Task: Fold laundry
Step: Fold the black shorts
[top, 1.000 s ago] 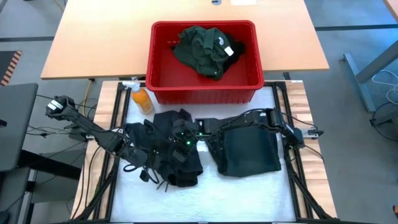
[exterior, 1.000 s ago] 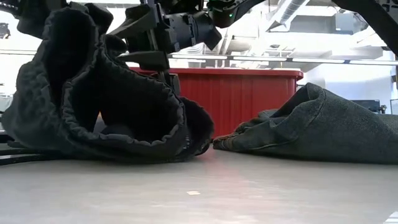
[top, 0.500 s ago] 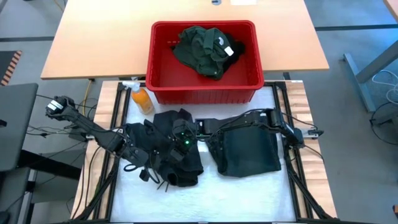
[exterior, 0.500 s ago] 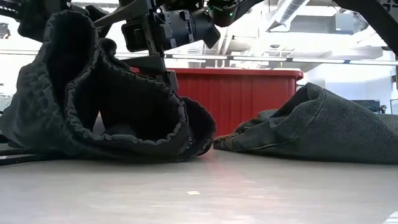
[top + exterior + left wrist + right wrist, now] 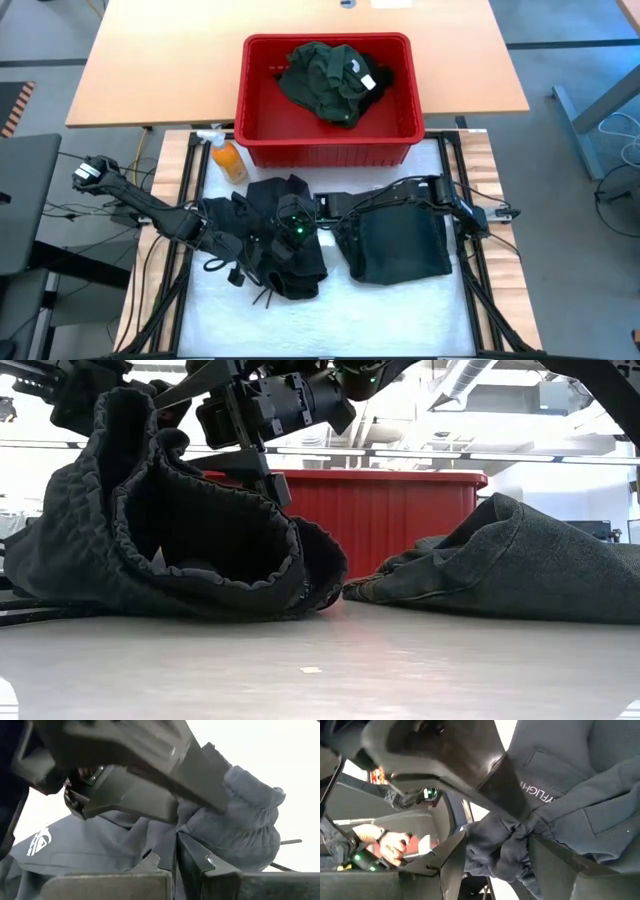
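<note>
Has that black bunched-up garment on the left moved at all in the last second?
Yes, a little. In the low view the black garment's raised top edge has sunk slightly.

The white table [image 5: 400, 310] lies bare along its near edge, leaving open passage in front of the black garment [image 5: 285, 245] and the folded dark garment [image 5: 400, 245]. Between those two runs only a narrow gap, seemingly clear down at table level. The red basket [image 5: 330, 140] walls off the far side, with an orange bottle [image 5: 228, 158] just beside its left corner. Cables [image 5: 150, 290] crowd the left margin.
</note>
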